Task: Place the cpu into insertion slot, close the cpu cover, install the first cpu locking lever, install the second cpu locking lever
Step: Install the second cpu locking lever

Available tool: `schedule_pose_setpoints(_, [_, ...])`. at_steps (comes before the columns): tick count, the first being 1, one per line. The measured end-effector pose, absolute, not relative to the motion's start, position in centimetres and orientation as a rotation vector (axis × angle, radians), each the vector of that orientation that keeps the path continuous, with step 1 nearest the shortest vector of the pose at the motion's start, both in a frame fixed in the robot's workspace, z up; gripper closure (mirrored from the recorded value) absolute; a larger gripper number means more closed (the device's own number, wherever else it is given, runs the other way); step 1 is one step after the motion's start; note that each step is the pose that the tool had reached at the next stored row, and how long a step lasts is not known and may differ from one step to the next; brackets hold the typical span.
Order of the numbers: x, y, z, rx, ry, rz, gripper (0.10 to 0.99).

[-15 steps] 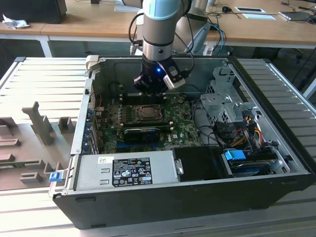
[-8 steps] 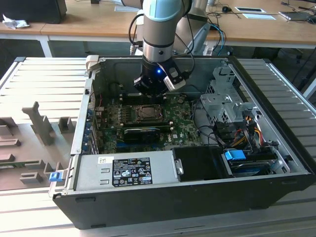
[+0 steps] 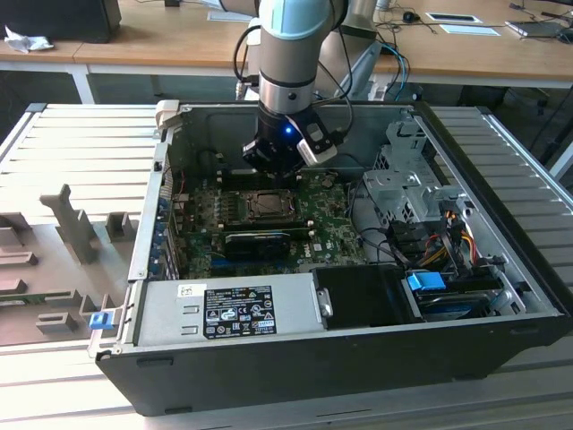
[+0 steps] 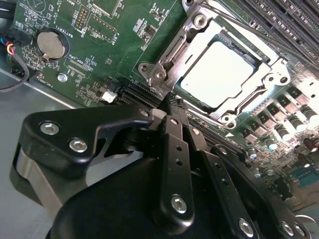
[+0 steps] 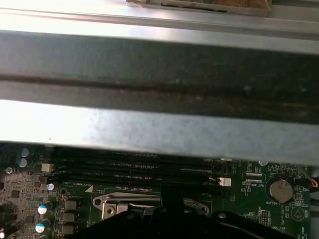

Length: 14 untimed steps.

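Open computer case (image 3: 501, 269), cpu (image 4: 219, 72) in its insertion slot (image 4: 271, 82) under narrow, empty gripper (image 4: 172, 102).

Looks like we're working in a lab or office workshop.
We're seeing wooden desks (image 3: 466, 45) with cables behind, an open computer case (image 3: 358, 358) sitting on a slatted metal bench (image 3: 72, 143).

cpu (image 4: 217, 73) in insertion slot (image 4: 164, 59), cpu cover (image 4: 249, 97) over it, hand (image 4: 172, 102) beside
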State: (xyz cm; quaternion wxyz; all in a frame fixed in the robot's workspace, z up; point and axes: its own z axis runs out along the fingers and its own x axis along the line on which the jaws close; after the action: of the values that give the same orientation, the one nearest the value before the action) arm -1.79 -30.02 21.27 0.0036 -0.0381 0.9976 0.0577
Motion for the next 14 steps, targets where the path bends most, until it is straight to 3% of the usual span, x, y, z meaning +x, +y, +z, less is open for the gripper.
schedule_pose_setpoints(14, [-1.79,-30.20,22.10,-0.119,3.127,0.181,0.980])
